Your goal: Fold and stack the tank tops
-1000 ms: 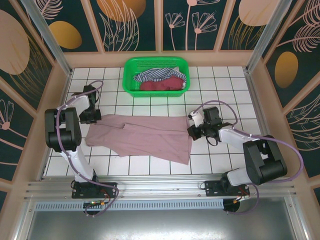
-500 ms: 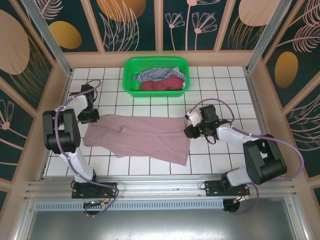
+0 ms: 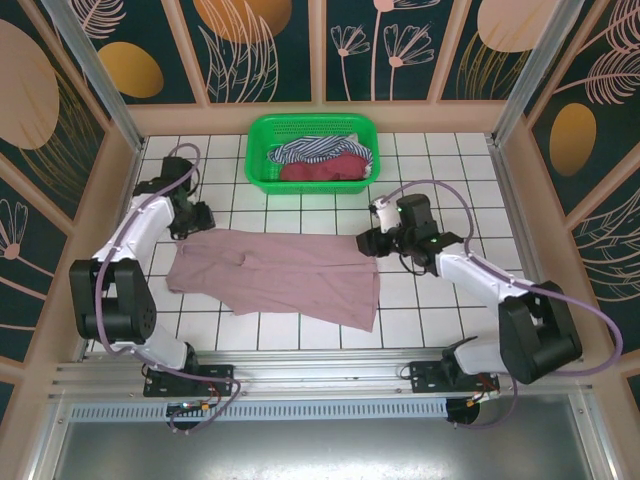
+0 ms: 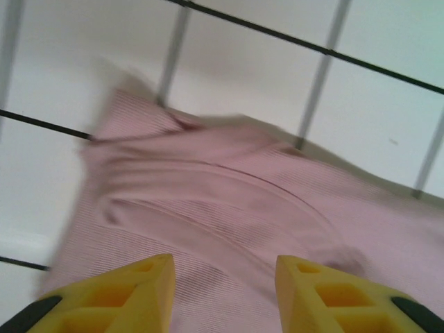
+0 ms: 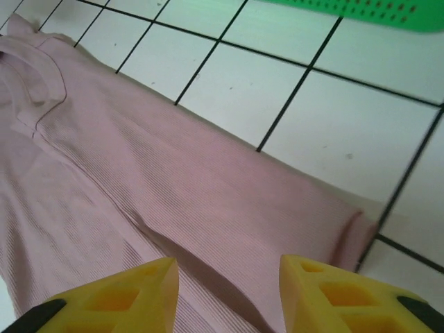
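From where I stood, the left pincer [image 3: 198, 219] hung with its jaws apart and nothing between them, just over the strap end of the dusty-pink tank top [image 3: 280, 275]. Its wrist camera had the ribbed cloth [image 4: 229, 194] directly below and ahead of the yellow fingertips [image 4: 149, 277]. From that pincer the top stretched away to its right across the tiled table [image 3: 440, 310], lying mostly flat with its far side folded over lengthwise, with a few creases near the armhole.

Beyond both pincers, at the far side, stood the green basket [image 3: 258, 165], holding the striped top [image 3: 305, 150] and the maroon top [image 3: 320, 171].

The right pincer [image 3: 368, 242] was likewise parted and empty, poised over the far corner of the hem [image 5: 139, 208], with the cloth's edge running just ahead of its fingers [image 5: 305, 277].

It looked to me as though the spreading was done and the folding already begun. The next move would likely need both pincers to close on one long edge and carry it over evenly, so the cloth did not bunch.
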Controlling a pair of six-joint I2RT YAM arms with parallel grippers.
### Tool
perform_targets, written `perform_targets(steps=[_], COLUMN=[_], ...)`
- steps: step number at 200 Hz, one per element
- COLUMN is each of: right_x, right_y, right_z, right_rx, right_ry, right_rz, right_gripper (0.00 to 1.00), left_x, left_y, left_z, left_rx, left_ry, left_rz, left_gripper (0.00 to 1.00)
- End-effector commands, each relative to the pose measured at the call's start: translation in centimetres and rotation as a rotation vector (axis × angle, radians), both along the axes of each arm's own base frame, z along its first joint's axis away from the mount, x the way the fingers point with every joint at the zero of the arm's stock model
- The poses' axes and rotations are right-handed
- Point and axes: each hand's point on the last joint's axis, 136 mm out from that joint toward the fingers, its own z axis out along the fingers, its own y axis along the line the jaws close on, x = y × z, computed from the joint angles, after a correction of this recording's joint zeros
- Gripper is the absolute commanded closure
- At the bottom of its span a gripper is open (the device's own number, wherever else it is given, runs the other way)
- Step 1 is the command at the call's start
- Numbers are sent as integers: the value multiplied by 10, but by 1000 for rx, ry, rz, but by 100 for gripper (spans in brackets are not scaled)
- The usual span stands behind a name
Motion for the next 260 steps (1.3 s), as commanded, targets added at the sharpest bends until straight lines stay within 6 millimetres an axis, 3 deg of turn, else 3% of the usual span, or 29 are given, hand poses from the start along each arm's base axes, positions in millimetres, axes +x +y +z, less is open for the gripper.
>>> perform_targets(steps=[1, 29, 46, 54, 86, 115, 154, 171, 190, 203, 225, 246, 260], right_x=[0, -4, -8, -10, -28, -37, -44, -39, -26, -15, -10, -29, -53], right_y=[9, 14, 13, 12, 3, -8, -25, -32, -34, -32, -32, -29, -21], right_z=[-21, -42, -58, -66, -94, -100, -107, -111, -104, -85, -53, -36, -32], right_rx=[89, 125, 120, 117, 69, 40, -24, -54, -56, -33, -8, 25, 13], right_ry=[140, 228, 269, 293, 383, 393, 392, 386, 352, 287, 223, 277, 333], right_rz=[-111, -152, -172, -182, -223, -254, -290, -297, -271, -257, -269, -320, -320], right_gripper=[57, 61, 62, 62, 63, 64, 62, 62, 61, 60, 56, 52, 48], left_x=[-5, -9, -11, -15, -38, -62, -68, -64, -56, -52, -54, -67, -80], left_y=[-62, -109, -122, -126, -124, -121, -99, -100, -102, -92, -74, -56, -59], left_z=[-16, -37, -48, -63, -88, -105, -113, -110, -97, -83, -58, -47, -45], left_rx=[-178, -229, -238, -238, -216, -203, -73, -72, -76, -19, 26, 22, -60], left_ry=[34, 66, 82, 123, 193, 250, 291, 281, 263, 245, 216, 203, 188], left_rz=[-42, -123, -159, -170, -194, -214, -220, -224, -231, -219, -176, -71, -3], left_gripper=[57, 59, 61, 62, 67, 72, 75, 75, 67, 58, 52, 49, 48])
